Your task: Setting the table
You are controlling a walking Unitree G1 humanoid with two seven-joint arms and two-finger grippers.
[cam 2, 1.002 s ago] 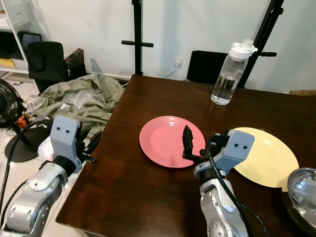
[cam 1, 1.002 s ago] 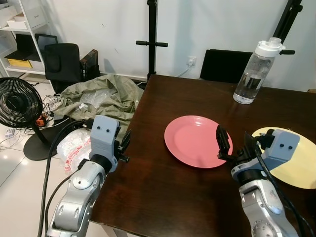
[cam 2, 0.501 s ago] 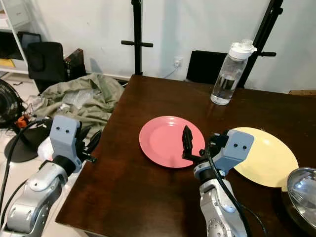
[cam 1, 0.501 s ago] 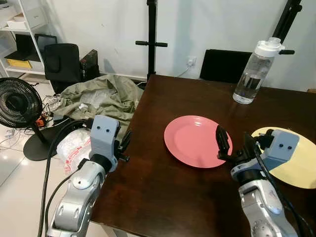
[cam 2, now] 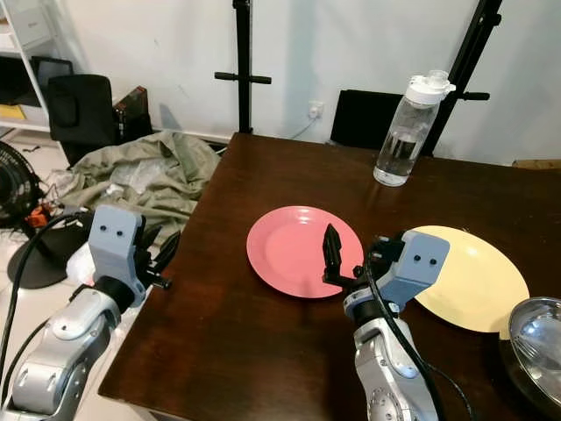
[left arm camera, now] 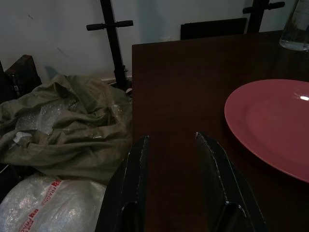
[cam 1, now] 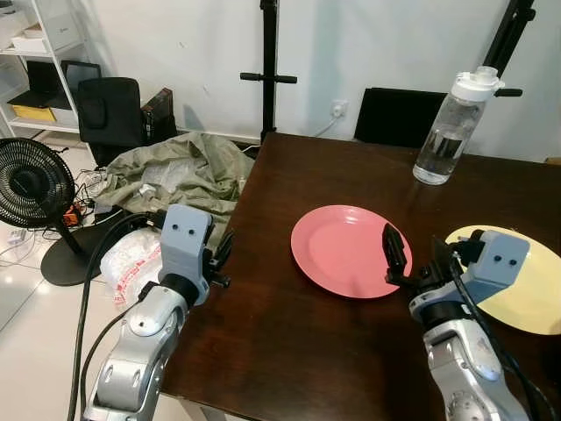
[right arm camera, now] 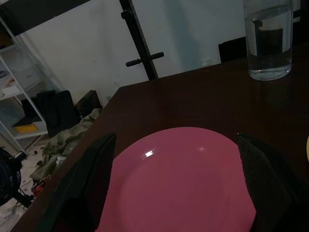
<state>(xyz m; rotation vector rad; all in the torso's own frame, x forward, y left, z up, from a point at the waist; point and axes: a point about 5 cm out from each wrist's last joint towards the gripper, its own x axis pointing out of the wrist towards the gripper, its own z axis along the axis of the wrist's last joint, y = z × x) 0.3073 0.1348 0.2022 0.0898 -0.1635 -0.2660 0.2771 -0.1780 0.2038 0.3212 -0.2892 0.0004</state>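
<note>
Straddling the near right rim of the pink plate point(cam 1: 346, 248), the right tool point(cam 2: 351, 254) has its two black fingers spread wide, one to each side of the plate in the right wrist view, released and gripping nothing. That plate lies flat near the middle of the dark desk point(cam 1: 289, 342), closer to the front edge than to the far one. Just beside it toward the right edge lies a yellow plate point(cam 2: 473, 276), partly hidden behind the right wrist housing. A steel bowl point(cam 2: 535, 338) sits at the front right corner, touching or overlapping the yellow plate's near rim; which one cannot be told. A clear water bottle point(cam 1: 451, 132) with a white cap stands upright toward the far right corner.

At the left edge of the desk the left tool point(left arm camera: 171, 145) hovers with fingers parted and nothing between them, pointing across the bare wood toward the far edge. On the floor beyond that edge lie an olive cloth point(cam 1: 175, 171) and a fan point(cam 1: 31, 189).
</note>
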